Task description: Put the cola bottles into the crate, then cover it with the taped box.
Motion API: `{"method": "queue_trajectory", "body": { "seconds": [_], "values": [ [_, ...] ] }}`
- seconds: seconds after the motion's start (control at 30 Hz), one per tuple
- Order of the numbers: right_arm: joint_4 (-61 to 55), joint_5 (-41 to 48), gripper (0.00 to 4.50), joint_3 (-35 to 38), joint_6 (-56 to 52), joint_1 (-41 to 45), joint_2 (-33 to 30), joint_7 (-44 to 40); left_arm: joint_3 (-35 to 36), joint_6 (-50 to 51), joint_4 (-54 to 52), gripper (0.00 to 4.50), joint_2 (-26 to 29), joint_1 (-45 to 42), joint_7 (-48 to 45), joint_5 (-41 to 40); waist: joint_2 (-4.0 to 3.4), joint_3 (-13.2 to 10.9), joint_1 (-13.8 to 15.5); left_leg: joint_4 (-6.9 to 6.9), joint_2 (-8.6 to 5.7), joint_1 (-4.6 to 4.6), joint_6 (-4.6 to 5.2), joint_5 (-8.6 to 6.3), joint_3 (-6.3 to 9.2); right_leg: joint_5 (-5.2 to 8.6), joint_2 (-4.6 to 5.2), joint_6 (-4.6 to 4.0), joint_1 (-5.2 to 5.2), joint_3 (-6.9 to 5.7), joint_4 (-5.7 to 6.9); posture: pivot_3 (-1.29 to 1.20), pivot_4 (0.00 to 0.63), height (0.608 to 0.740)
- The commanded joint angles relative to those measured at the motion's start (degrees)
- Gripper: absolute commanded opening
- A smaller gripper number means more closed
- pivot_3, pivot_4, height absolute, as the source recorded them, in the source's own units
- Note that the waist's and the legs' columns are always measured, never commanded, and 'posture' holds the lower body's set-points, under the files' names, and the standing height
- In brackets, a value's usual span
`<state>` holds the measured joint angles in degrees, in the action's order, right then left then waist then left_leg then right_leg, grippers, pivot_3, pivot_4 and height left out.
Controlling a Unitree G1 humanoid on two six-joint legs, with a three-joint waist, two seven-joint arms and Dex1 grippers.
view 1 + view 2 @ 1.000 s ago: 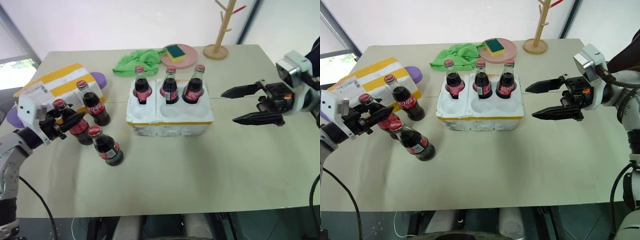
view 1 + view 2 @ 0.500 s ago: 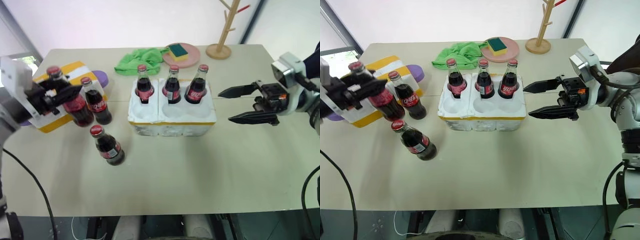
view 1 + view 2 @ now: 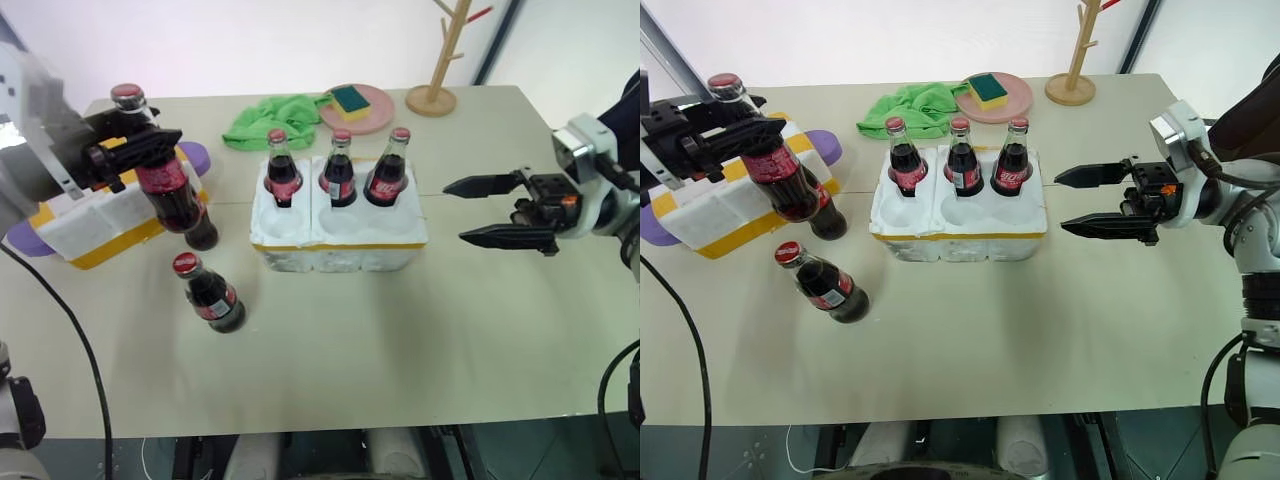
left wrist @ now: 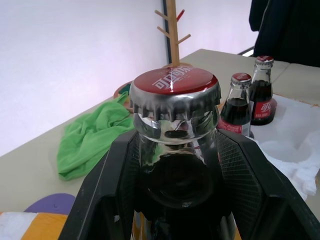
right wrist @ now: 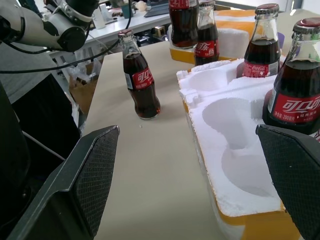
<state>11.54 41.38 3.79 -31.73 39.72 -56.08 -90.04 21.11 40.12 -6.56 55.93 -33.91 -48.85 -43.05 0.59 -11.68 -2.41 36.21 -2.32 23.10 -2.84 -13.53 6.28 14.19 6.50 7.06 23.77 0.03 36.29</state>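
Cola bottle (image 3: pixel 160 175) was upright, clamped at the neck in the left end effector (image 3: pixel 135 155) above the table (image 3: pixel 400 330), with the crate's (image 3: pixel 340 235) empty front wells to its right, while the right end effector (image 3: pixel 495 210) stood apart, empty, beside the crate.

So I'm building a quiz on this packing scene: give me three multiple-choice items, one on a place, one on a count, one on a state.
1. Where do the crate's filled wells lie?
A. far row
B. near row
C. right end only

2. How many cola bottles stand on the table outside the crate?
A. one
B. two
C. four

3. What is the left end effector doing?
A. hanging open
B. resting on the cloth
C. gripping a bottle

Answers:
1 A: three bottles fill the far row, near wells bare.
2 B: one stands by the taped box, one nearer.
3 C: its fingers clamp the lifted bottle's neck.
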Motion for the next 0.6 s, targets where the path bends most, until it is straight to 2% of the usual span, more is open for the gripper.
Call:
{"method": "queue_trajectory", "body": {
  "seconds": [0.03, 0.4, 0.6],
  "values": [
    [-2.2, 0.2, 4.50, 2.7, -0.3, 0.2, -0.4, 0.3, 0.9, 0.7, -1.3, 2.02, -0.5, -4.6, 0.8, -2.1, 0.00, 0.0, 0.1, 0.03, 0.00, 0.02, 0.00, 0.00, 0.01, 0.00, 0.00, 0.00, 0.00, 0.00, 0.01, 0.00, 0.150, 0.740],
    [-4.0, 0.1, 4.50, 4.3, -1.2, -1.1, -1.0, 0.4, -3.3, 2.8, -2.7, 2.02, -5.0, -10.4, 1.0, -3.1, 0.00, 0.0, 0.1, 0.26, -0.03, 0.13, -0.04, 0.02, 0.04, -0.08, 0.00, 0.07, 0.00, 0.00, 0.05, 0.00, 0.150, 0.740],
    [-4.6, 0.0, 4.50, 5.0, -1.5, -1.5, -1.2, 0.5, -6.9, 1.2, 0.7, 2.02, -10.5, -15.3, 2.2, -1.0, 0.01, 0.0, 0.4, 0.44, -0.03, 0.20, -0.04, 0.03, 0.07, -0.12, -0.02, 0.11, 0.00, 0.00, 0.10, 0.00, 0.150, 0.740]
  ]
}}
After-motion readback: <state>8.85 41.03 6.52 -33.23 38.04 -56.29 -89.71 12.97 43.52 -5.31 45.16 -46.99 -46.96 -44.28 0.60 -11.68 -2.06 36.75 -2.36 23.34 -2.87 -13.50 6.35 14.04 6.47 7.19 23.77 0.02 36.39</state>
